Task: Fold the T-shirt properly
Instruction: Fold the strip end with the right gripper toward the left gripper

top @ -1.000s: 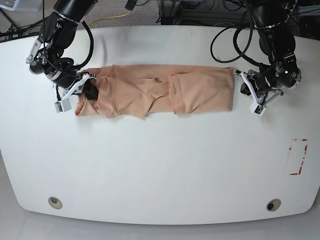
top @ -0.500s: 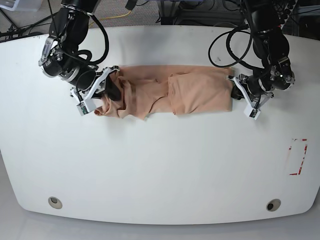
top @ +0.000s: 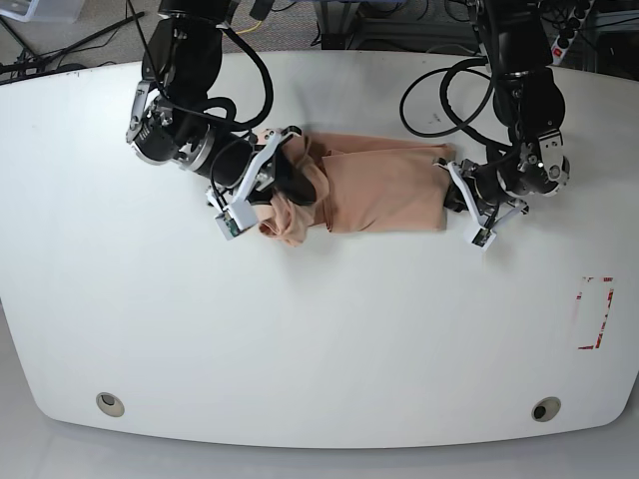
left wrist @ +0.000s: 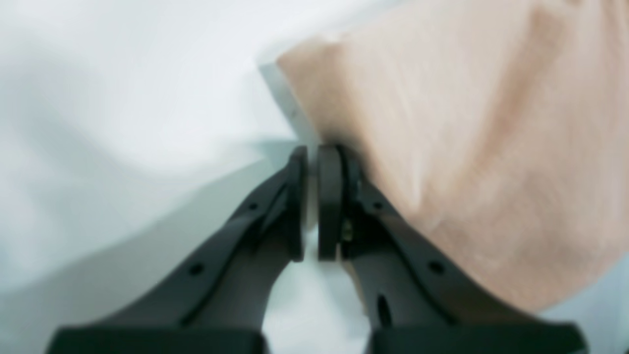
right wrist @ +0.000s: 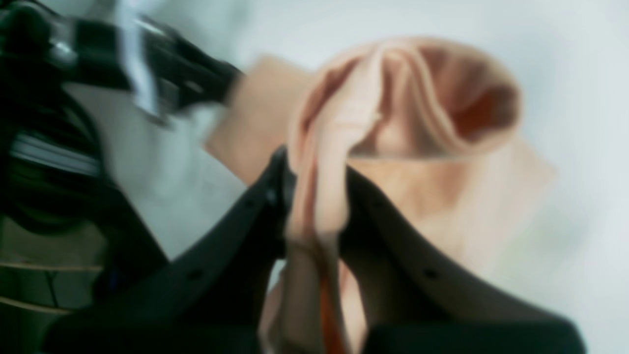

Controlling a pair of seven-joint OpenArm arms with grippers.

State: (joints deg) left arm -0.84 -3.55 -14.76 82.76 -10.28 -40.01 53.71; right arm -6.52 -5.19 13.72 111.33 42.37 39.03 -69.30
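I have the T-shirt [top: 374,185] lying as a narrow peach band across the far half of the white table [top: 319,339], and I am working it from both ends. My right gripper [right wrist: 317,196] is clamped on a bunched edge of cloth, the fabric squeezed between its black fingers and looping up into a loose roll above them; in the base view that end sits lifted and crumpled over the middle of the shirt. My left gripper [left wrist: 310,196] is closed too, jaws nearly touching at the opposite edge, but the wrist view is blurred and I cannot tell whether any fabric is actually pinched or merely lies beside one finger. That is my main worry: if the left end is not held, the shirt may drag along the table as I carry the right end over, and the fold would land skewed. The bunched wad could also slip free or drop as a lump, not a flat layer.
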